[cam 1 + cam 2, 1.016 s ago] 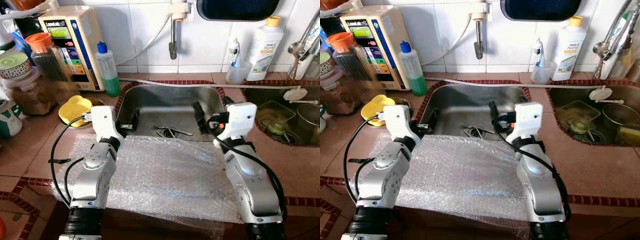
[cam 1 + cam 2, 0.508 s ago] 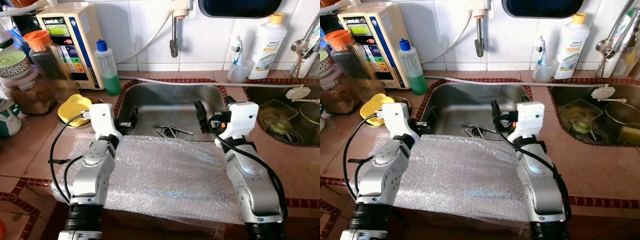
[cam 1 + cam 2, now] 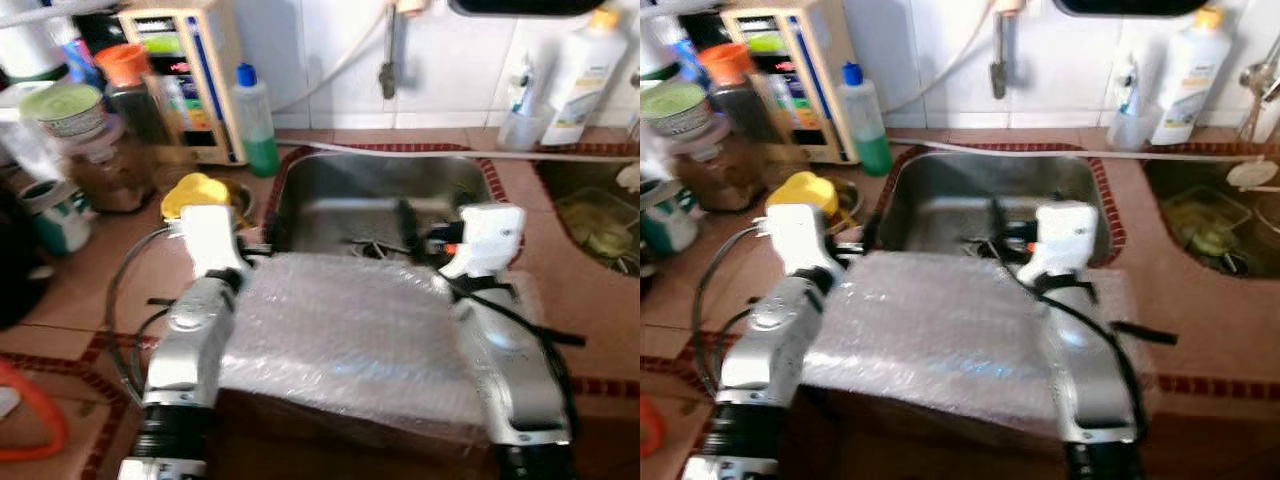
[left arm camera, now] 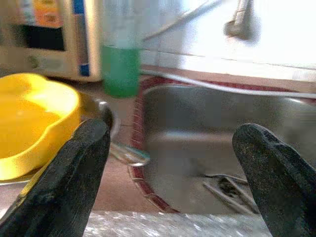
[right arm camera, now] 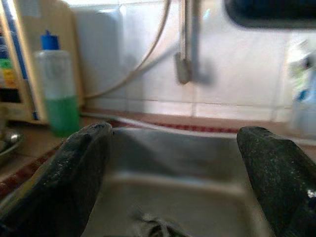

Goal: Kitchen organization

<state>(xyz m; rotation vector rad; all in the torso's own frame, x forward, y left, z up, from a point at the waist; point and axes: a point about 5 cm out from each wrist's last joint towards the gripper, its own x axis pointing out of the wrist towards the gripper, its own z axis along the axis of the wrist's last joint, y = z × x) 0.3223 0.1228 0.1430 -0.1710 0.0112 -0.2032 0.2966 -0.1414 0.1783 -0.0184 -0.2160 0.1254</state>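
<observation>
Both arms reach forward over a sheet of bubble wrap that lies across the front edge of the counter, with the steel sink just beyond their fingertips. The left gripper stands with its jaws spread wide and nothing between them: through the gap the sink's near rim and some cutlery on the sink floor lie ahead, while off the outer side of one finger sit a yellow dish and, farther back, a bottle of green liquid. The right gripper is likewise wide open and empty, its jaws framing the basin and the tap on the tiled wall straight ahead, the same green bottle beyond one finger. The task's likely object, the cutlery, rests below and ahead of both pairs of jaws, untouched. Judging from this, the step in hand is the approach to the sink. To do it well, one gripper should go down past the rim with its jaws kept apart, line one thin piece between the fingers, and close only once seated low on the steel; the views are blurred, so steadying first would help, and the wrap underfoot of the forearms could drag.
</observation>
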